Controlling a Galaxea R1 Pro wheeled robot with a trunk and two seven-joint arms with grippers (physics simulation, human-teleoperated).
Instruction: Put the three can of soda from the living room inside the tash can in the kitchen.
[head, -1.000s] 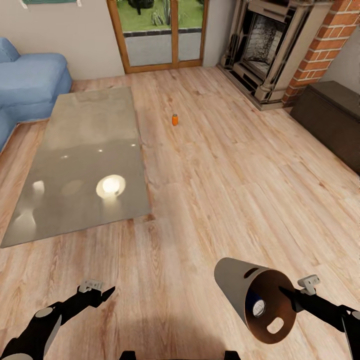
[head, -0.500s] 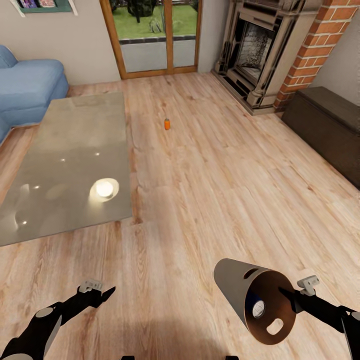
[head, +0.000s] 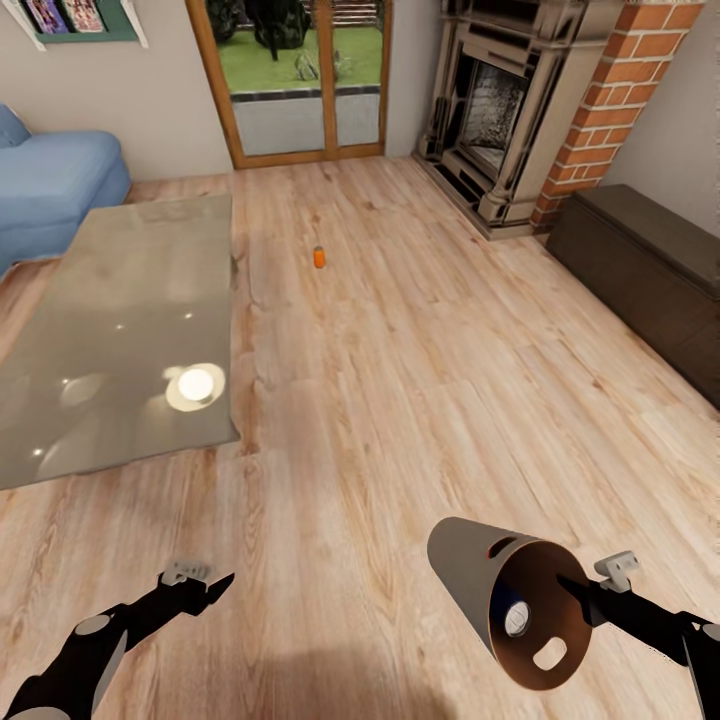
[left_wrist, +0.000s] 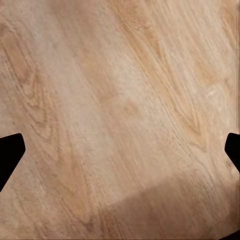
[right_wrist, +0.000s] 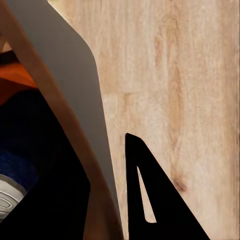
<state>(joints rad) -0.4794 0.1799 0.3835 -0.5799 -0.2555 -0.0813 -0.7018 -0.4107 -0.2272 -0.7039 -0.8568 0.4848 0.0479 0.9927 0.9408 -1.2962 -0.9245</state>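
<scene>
An orange can of soda (head: 318, 257) stands upright on the plank floor, far ahead of both arms and right of the glass table. My right gripper (head: 578, 592) is shut on the rim of the tash can (head: 470, 572), which is held tilted with its mouth toward my head. Inside it lies the dark blue can (head: 514, 616) with its silver top showing. The right wrist view shows the bucket's grey wall (right_wrist: 75, 75), the blue can (right_wrist: 15, 172) and an orange patch (right_wrist: 15, 77) deeper in. My left gripper (head: 208, 588) hangs open over bare floor, fingertips (left_wrist: 10, 156) wide apart.
A large glass low table (head: 120, 300) lies at the left, with a blue sofa (head: 50, 185) behind it. Wood-framed glass doors (head: 290, 90) are at the back. A fireplace (head: 490, 110), a brick column (head: 600, 100) and a dark low cabinet (head: 650, 260) line the right.
The whole picture has shifted, so the camera has moved: table and orange can now sit lower and further left. Both arms and the held bucket keep the same pose.
</scene>
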